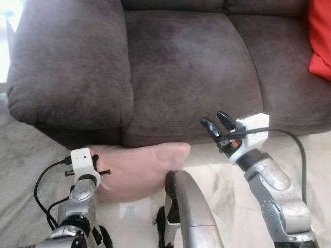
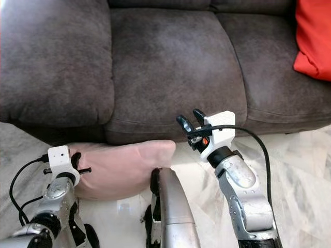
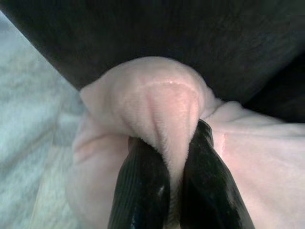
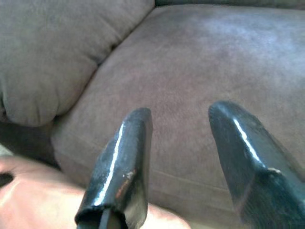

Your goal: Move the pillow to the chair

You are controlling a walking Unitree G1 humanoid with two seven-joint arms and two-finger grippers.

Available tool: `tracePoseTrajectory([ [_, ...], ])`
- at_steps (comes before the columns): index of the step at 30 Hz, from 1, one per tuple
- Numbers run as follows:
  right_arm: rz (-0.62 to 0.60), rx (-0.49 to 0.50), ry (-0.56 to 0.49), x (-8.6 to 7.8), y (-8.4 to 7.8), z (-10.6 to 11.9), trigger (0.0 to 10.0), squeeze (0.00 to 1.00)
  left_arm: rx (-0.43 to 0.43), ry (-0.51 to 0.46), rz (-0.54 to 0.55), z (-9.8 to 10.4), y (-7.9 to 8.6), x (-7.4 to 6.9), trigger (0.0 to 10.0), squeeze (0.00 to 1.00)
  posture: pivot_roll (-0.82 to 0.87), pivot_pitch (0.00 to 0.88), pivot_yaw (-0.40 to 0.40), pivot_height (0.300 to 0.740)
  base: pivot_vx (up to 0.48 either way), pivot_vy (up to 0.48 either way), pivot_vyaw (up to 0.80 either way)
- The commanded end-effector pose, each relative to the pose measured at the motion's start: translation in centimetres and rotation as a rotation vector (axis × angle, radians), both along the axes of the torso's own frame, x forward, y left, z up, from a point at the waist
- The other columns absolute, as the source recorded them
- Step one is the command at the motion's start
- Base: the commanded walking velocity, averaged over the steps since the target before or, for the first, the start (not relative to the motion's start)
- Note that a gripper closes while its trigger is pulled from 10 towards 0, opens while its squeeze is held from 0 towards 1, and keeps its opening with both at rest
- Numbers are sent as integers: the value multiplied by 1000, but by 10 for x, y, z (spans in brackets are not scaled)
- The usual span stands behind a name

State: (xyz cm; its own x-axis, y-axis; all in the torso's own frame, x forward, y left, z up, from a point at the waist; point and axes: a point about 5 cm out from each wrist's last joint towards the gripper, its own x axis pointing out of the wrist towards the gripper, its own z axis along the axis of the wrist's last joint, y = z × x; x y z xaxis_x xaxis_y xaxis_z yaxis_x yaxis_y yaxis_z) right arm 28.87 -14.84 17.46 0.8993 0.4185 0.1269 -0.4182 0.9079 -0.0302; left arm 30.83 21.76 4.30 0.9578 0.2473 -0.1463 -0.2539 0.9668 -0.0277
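Observation:
A pale pink pillow [image 1: 139,168] hangs above the floor in front of the dark brown sofa [image 1: 191,62]. My left gripper [image 3: 169,143] is shut on a bunched corner of the pillow [image 3: 157,100]; in the eye views it presses into the pillow's left end [image 2: 77,165]. My right gripper [image 1: 217,125] hangs open in the air just in front of the sofa seat's front edge, up and to the right of the pillow. Nothing is between its fingers [image 4: 124,162].
The sofa's padded armrest [image 1: 67,57] bulges on the left. A red cushion [image 1: 320,36] leans at the sofa's far right. A silver curved part of my body [image 1: 191,206] rises at the bottom centre. Pale marble floor [image 1: 217,170] lies below the pillow.

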Motion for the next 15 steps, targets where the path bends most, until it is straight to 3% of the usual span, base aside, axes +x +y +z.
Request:
tracePoseTrajectory([
  [1,-17,-10,19,0,-2,-9,10000,0,18,-100,31,11,9,-3,10000,0,-100,205,-113,526,0,0,0],
  [8,-35,11,30,9,2,-22,10000,0,44,-175,3,24,3,-7,10000,0,-53,145,-73,526,0,0,0],
  [15,-42,35,48,21,17,-41,10000,0,30,-222,-16,36,-3,-9,10000,0,-14,63,-34,526,0,0,0],
])
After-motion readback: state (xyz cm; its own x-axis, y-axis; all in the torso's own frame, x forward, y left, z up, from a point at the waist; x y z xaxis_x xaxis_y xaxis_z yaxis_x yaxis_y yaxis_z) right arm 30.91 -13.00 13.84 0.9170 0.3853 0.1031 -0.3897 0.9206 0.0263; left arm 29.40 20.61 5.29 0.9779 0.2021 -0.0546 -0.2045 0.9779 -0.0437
